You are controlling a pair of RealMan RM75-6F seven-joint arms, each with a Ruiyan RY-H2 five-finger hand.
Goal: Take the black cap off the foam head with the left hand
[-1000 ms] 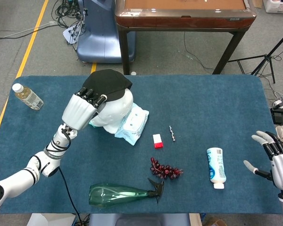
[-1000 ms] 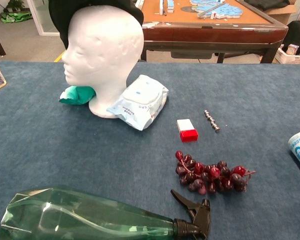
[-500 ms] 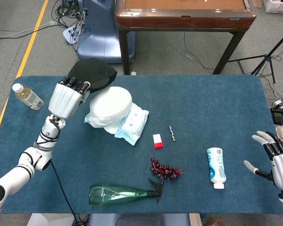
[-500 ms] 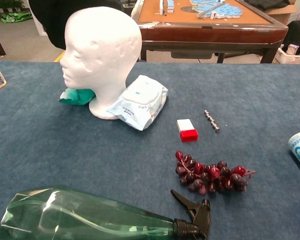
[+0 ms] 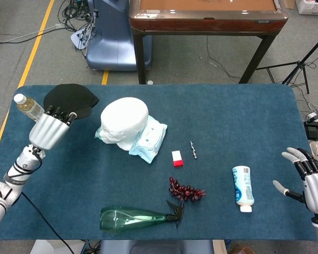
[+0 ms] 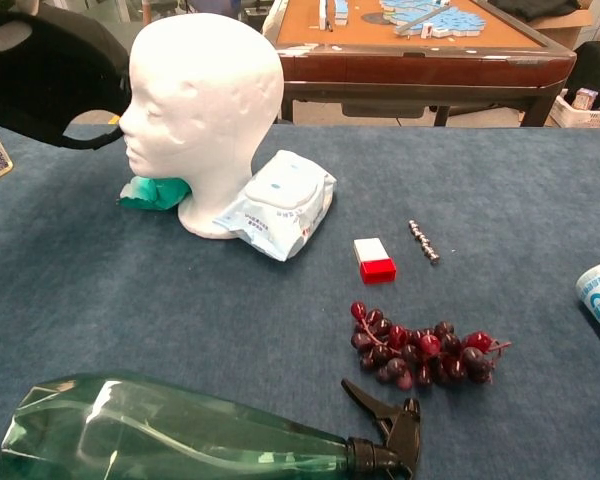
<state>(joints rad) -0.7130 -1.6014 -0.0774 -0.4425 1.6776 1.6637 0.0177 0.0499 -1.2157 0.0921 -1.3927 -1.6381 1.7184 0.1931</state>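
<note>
Even, bright overhead light in both views, soft short shadows under the foam head [image 5: 124, 119] and green spray bottle [image 6: 180, 435], mild glare on the bottle plastic, head view sharp throughout, chest view slightly soft near its lower edge, black cap [image 6: 50, 75] lacking detail.

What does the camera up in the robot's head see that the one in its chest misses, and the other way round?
Only the head view shows the left hand holding the black cap, the open right hand, the water bottle's cap and the whole white bottle.

Only the chest view shows the foam head in profile, with its face.

Both show the cap off the head, the wipes pack, the red and white box, the grapes and the green spray bottle.
</note>
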